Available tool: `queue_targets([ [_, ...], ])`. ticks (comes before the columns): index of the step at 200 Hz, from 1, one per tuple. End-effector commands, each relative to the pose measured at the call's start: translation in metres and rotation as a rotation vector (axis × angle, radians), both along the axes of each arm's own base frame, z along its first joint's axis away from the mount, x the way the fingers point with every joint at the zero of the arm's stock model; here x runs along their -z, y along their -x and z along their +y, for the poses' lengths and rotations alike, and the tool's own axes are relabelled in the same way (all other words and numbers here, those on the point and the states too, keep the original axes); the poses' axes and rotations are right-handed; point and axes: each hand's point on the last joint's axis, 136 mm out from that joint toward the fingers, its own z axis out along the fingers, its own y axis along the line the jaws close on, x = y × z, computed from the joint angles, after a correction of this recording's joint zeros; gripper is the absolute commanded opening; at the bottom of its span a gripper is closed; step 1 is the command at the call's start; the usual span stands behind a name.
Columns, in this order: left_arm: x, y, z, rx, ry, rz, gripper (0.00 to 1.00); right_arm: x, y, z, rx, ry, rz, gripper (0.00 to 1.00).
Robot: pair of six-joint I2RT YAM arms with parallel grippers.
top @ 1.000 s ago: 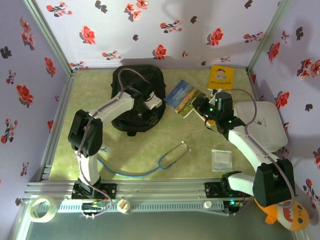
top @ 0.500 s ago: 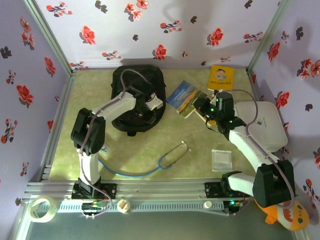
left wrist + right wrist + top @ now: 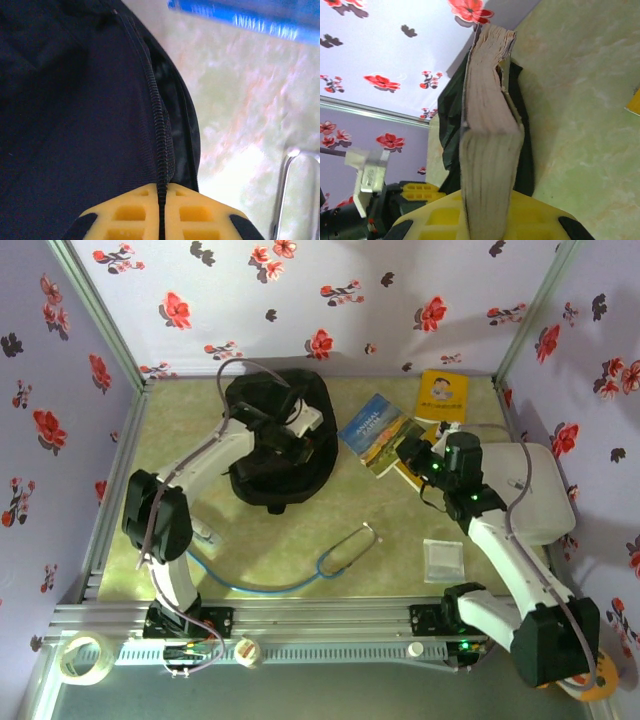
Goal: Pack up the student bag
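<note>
Student bag (image 3: 270, 485): far-left on your table (image 3: 300, 530), long axis running far to near | black, soft, rounded, zip along its edge | left gripper (image 3: 160, 192) clamped tight on that zip, its arm hiding the middle | right gripper (image 3: 487, 200) closed on book (image 3: 487, 125), beside it.

From my seat I count one black backpack (image 3: 285, 480), two books for certain — a blue book (image 3: 372, 428) and a yellow book (image 3: 443, 395) — one stethoscope (image 3: 345, 545), one small clear packet (image 3: 442, 558), one white board (image 3: 550, 485) with rounded corners, one roll of tape (image 3: 85, 657) on the front ledge, and two arms: the left arm (image 3: 195, 465) and the right arm (image 3: 500, 540).
</note>
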Motion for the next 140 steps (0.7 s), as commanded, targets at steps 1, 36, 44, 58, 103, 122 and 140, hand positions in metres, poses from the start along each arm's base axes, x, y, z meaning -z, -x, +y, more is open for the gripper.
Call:
queue_targets([
  [1,-0.056,-0.020,-0.013,-0.061,0.153,-0.136,0.05,-0.025,0.011,0.002,-0.032,-0.038,-0.089,0.06],
  [36,-0.081,-0.032,-0.021,-0.099,0.235,-0.203,0.04,-0.010,0.030,0.010,-0.056,-0.123,-0.014,0.06],
  [44,-0.085,-0.035,-0.021,-0.107,0.249,-0.214,0.04,-0.004,0.034,0.013,-0.060,-0.136,0.008,0.06],
  [58,-0.091,-0.037,-0.024,-0.113,0.273,-0.233,0.03,0.006,0.041,0.019,-0.067,-0.149,0.041,0.06],
  [103,-0.107,-0.037,-0.038,-0.092,0.333,-0.269,0.03,0.026,0.052,0.058,-0.136,-0.159,0.105,0.07],
  [122,-0.116,-0.034,-0.042,-0.077,0.356,-0.290,0.03,0.028,0.046,0.072,-0.147,-0.183,0.117,0.07],
  [140,-0.124,-0.031,-0.045,-0.070,0.375,-0.307,0.03,0.036,0.035,0.078,-0.114,-0.207,0.174,0.07],
])
